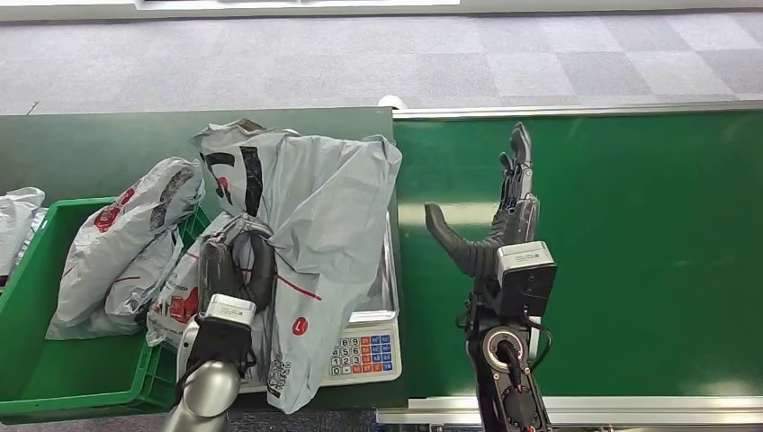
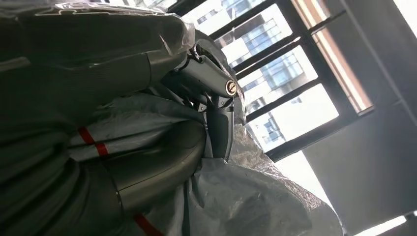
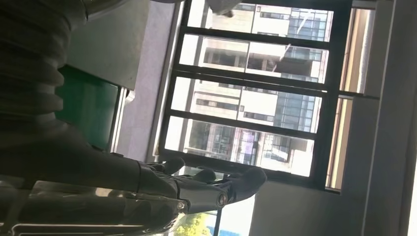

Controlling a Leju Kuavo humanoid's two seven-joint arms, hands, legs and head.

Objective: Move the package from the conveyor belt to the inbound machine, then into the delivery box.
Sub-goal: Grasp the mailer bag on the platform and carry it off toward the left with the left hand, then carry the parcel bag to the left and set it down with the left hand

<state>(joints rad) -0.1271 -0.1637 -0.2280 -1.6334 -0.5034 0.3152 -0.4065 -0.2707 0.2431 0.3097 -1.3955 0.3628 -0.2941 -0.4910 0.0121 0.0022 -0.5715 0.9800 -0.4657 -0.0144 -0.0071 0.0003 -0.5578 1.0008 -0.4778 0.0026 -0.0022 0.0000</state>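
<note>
L hand point(image 1: 236, 270) grips the grey package point(image 1: 310, 243), fingers curled round a fold of the bag; wrist cam shows thumb point(image 2: 157, 167) and fingers point(image 2: 219, 123) closed on the plastic. Pkg is draped over the scale point(image 1: 367, 346) of the inbound machine, just right of the L hand. Green delivery box point(image 1: 54, 360) w/ other grey bags point(image 1: 126, 243) sits just left of it. R hand point(image 1: 490, 216) above the conveyor belt point(image 1: 648, 252), fingers straight, thumb spread, holding nothing, apart from pkg.

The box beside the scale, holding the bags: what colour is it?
Green; the delivery box shows best in the head view.
</note>
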